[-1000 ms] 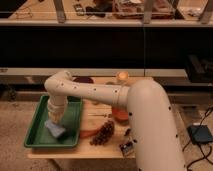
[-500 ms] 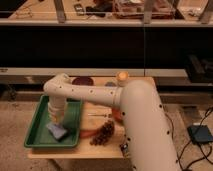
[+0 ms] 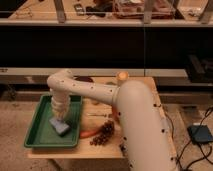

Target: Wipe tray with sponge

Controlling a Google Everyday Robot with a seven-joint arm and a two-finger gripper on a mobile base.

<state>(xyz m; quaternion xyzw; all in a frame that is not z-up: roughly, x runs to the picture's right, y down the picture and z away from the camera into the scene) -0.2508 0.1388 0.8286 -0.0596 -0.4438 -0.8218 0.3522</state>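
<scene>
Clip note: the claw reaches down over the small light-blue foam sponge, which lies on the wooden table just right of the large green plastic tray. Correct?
Not quite. The camera view shows the small light-blue foam sponge held in the claw over the large green plastic tray, not on the wooden table beside it. The claw does reach down.

One tray, one sponge, one gripper holding the sponge, over the tray. One table, bearing one dark clustered bunch and one orange ball.
</scene>
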